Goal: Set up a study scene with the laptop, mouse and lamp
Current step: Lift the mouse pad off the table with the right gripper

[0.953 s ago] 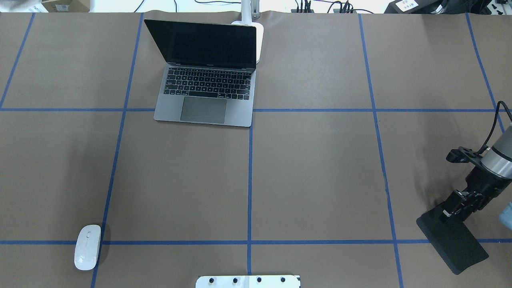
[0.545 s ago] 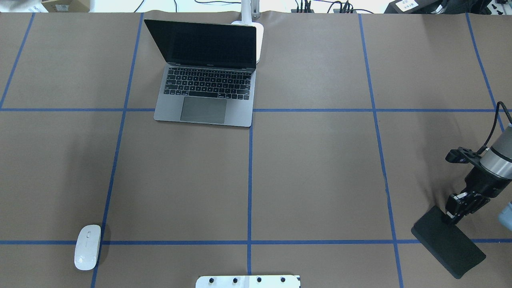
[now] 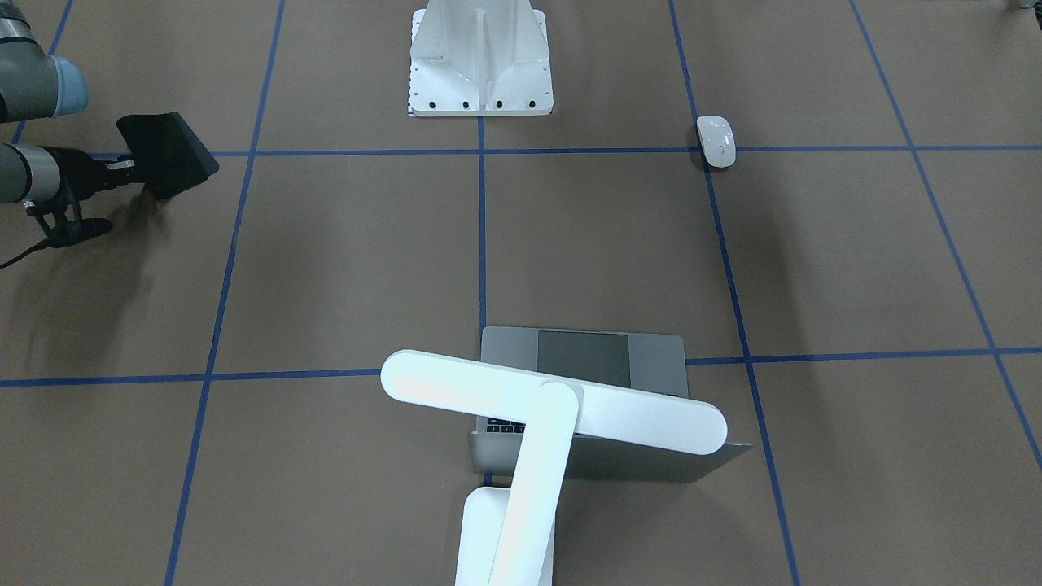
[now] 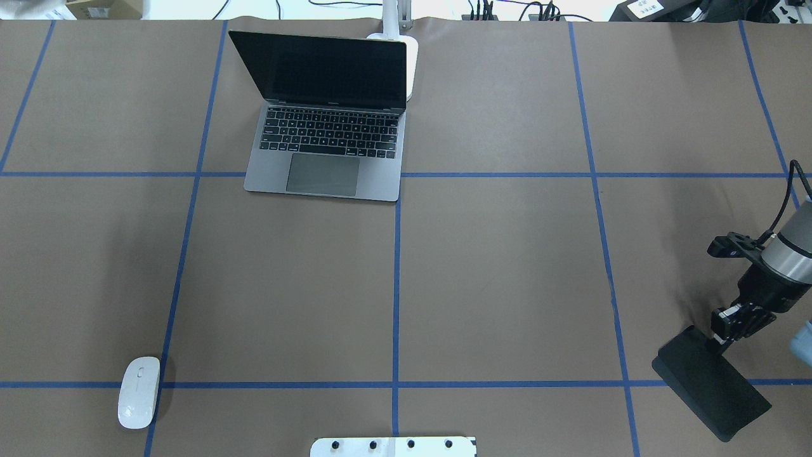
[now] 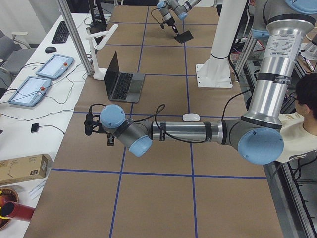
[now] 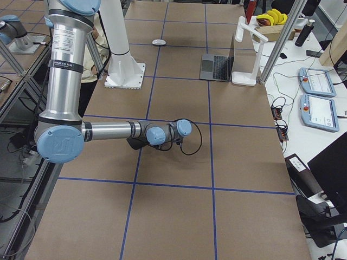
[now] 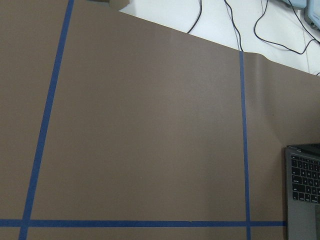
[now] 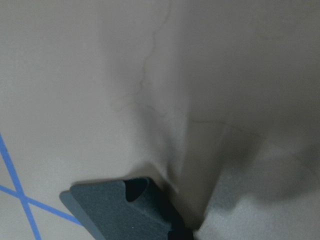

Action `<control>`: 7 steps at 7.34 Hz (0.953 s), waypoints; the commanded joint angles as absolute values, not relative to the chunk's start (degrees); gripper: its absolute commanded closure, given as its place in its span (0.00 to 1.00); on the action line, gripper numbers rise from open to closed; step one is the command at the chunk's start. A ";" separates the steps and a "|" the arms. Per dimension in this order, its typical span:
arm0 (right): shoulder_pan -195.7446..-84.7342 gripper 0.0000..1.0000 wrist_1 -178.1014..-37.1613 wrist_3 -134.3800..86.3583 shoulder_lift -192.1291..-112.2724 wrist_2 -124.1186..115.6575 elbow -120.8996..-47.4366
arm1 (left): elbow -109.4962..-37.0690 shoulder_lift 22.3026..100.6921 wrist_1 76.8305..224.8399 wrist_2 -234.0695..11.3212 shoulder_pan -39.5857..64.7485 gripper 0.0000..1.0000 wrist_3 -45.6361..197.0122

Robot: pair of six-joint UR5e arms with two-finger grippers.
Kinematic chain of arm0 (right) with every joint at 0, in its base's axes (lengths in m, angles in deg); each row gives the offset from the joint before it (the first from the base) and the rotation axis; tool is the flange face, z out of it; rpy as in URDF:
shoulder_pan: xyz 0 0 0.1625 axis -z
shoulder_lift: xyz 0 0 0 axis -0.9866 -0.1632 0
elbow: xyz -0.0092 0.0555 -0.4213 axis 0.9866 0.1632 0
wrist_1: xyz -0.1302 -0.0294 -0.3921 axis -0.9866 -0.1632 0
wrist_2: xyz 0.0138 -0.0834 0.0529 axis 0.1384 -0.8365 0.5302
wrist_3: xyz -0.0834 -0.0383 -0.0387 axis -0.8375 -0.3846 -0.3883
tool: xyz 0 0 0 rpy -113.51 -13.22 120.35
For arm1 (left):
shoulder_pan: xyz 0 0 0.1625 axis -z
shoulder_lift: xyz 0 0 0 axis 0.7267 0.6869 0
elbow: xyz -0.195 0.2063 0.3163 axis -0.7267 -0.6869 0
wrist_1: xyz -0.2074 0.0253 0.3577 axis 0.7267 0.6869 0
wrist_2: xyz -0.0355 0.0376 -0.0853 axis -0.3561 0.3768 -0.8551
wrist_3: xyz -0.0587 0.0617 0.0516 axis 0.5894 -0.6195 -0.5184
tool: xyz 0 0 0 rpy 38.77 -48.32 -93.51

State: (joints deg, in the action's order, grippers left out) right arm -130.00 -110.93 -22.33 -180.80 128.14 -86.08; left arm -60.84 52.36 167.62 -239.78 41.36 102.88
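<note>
The open grey laptop (image 4: pixel 323 127) stands at the table's far side, also in the front view (image 3: pixel 505 350) and at the left wrist view's edge (image 7: pixel 305 195). The white lamp's base (image 4: pixel 411 63) is behind its right corner and its bar head (image 3: pixel 553 403) hangs over it. The white mouse (image 4: pixel 139 392) lies near left, also in the front view (image 3: pixel 715 141). My right gripper (image 4: pixel 723 339) is shut on one edge of a thin black pad (image 4: pixel 710 390), held tilted at the table's right end. My left gripper (image 5: pixel 110 140) shows only in the exterior left view; I cannot tell its state.
A white flanged pedestal (image 3: pixel 480 57) with bolt holes stands at the near middle edge (image 4: pixel 393 446). Blue tape lines divide the brown table cover. The cover is wrinkled under the pad (image 8: pixel 125 210). Cables and tablets lie beyond the far edge.
The right gripper has closed on the black pad, whose held edge has shifted slightly left. Laptop, lamp and mouse have not moved.
</note>
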 commanded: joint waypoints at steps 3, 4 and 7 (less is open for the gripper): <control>-132.27 1.00 -111.04 -22.23 -180.92 127.96 -90.64 | -60.80 52.36 167.62 -239.78 41.36 0.00 102.79; -134.98 1.00 -111.21 -22.23 -181.01 127.88 -92.58 | -60.80 52.36 167.62 -239.78 41.45 0.00 102.79; -141.76 1.00 -111.57 -22.14 -179.87 124.54 -97.16 | -60.89 52.36 167.62 -240.84 42.24 0.00 102.01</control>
State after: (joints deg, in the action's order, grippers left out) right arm -139.24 -111.36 -22.18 -180.71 125.69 -95.70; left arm -60.88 52.36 167.62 -240.61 41.94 102.60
